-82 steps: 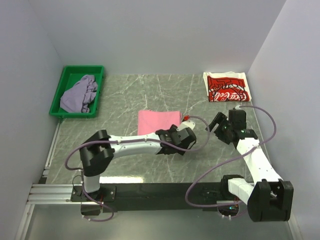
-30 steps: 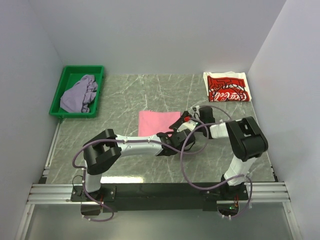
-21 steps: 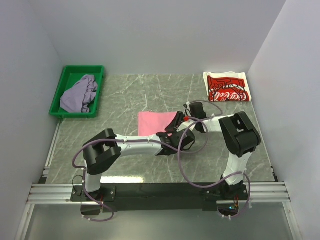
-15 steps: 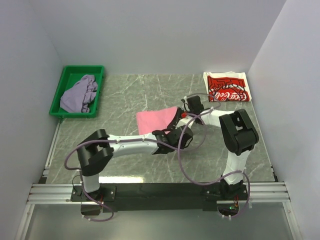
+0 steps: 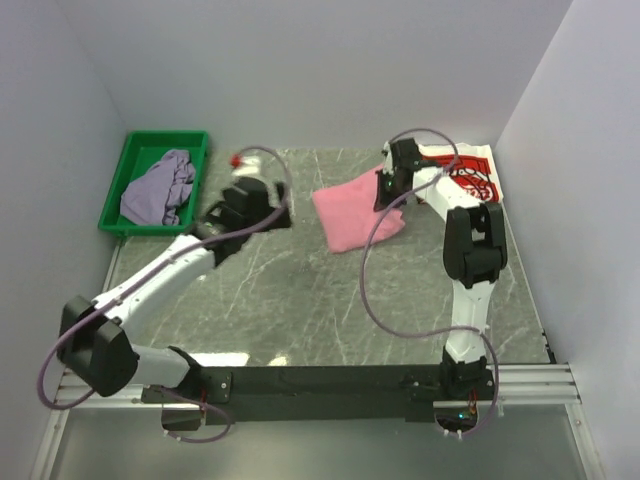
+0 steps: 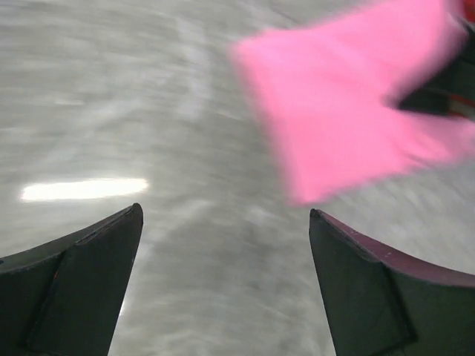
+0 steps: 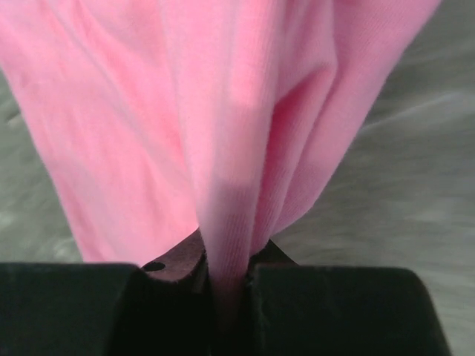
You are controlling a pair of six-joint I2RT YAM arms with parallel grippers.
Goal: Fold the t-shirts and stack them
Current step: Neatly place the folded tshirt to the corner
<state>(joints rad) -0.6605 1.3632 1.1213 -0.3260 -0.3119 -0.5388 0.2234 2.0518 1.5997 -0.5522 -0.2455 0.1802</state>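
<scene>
Your table shows bare marble between the arms. The pink tee lies near the table's middle, toward the back, just beside the Coca-Cola tee, pinched tight by your right gripper. Your left gripper gapes wide, holding nothing.

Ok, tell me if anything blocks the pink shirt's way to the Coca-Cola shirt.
Nothing visible. The right end effector, shut on the pink t-shirt, holds it beside the Coca-Cola t-shirt; only its own arm crosses that shirt.

White links, black joints, looping purple cables, dark left claw.
</scene>
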